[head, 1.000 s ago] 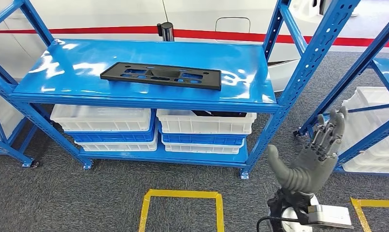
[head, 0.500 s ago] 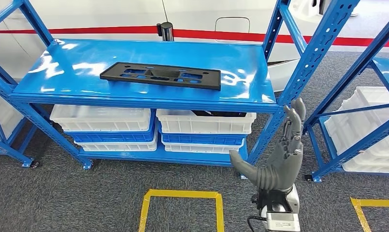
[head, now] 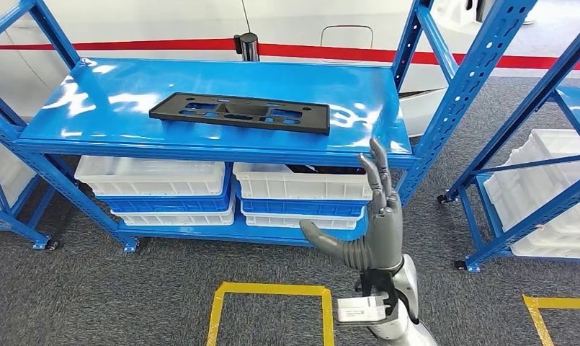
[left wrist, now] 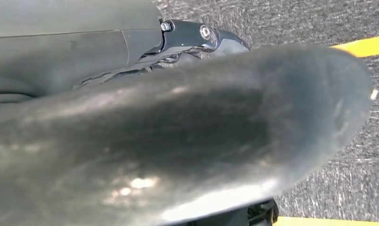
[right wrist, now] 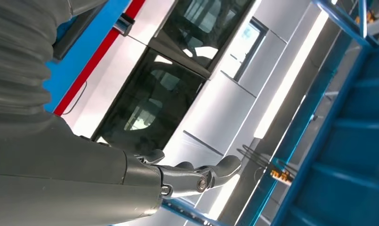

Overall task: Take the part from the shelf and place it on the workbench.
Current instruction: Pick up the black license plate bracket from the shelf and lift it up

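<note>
While part (head: pixel 240 113) lies shelved, right hand (head: pixel 369 223) hovers nearby.

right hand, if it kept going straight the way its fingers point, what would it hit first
Probably nothing on the blue shelf. The open right hand points up with its fingertips higher than the shelf's front edge, near the right post. The black part lies further back and left. Depth is unclear from the head view.
</note>
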Tool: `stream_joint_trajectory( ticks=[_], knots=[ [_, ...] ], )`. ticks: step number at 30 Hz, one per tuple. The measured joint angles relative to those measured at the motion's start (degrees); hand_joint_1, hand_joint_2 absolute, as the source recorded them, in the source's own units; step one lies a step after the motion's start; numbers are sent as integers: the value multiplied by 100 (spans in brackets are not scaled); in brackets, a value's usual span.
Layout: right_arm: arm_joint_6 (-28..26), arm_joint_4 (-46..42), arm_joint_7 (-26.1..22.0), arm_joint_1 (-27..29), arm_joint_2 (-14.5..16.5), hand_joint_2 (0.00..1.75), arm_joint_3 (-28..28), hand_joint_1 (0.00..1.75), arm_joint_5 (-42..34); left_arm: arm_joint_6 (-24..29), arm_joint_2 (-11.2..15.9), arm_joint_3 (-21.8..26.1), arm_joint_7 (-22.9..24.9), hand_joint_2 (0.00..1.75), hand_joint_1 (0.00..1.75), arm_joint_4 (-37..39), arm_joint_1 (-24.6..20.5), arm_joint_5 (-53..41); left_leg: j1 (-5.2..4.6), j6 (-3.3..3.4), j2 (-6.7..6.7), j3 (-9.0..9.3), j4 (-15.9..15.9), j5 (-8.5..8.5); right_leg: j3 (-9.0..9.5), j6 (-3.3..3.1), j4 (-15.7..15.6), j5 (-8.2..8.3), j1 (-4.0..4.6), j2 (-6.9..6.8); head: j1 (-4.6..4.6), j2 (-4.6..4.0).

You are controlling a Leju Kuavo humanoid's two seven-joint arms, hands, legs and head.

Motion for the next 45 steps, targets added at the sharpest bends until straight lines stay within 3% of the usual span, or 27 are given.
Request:
stream_joint_trajectory(
  ticks=[16, 24, 27, 36, 45],
  knots=[
    [-236, 1319, 1090, -890, -105, 175, 730, 0, 1835, -319, 24, 0, -37, 0, 0, 0, -14, -191, 0, 1, -1, -1, 0, 3, 0, 0, 2, 1, 0, 0, 0, 0],
    [-316, 2465, 2606, -1662, -62, 175, 1109, 0, 3933, -550, 38, -8, 28, 0, 0, 0, -80, -361, 0, -3, 0, -1, 0, 8, 0, 4, 3, 5, 0, 0, 0, 0],
    [-272, 2979, 3033, -1956, 5, 175, 1254, 0, 4399, -624, 52, -12, 44, 0, 0, 0, -111, -431, 0, -4, -1, -1, 0, 10, 0, 4, 4, 6, 0, 0, 0, 0],
    [-278, 3935, 3485, -2326, 166, 175, 1461, 0, 4745, -561, 99, -13, 160, 0, 0, 0, -134, -534, 0, -5, -1, -5, 1, 11, -6, 5, 5, 6, 0, 0, -1, 0],
    [-375, 4236, 3691, -2415, 212, 175, 1477, 0, 4729, -298, 113, -13, 287, 0, 0, 0, -150, -621, -2, -5, -1, -6, 4, 11, -8, 6, 4, 8, -3, 0, -1, 0]
  ],
)
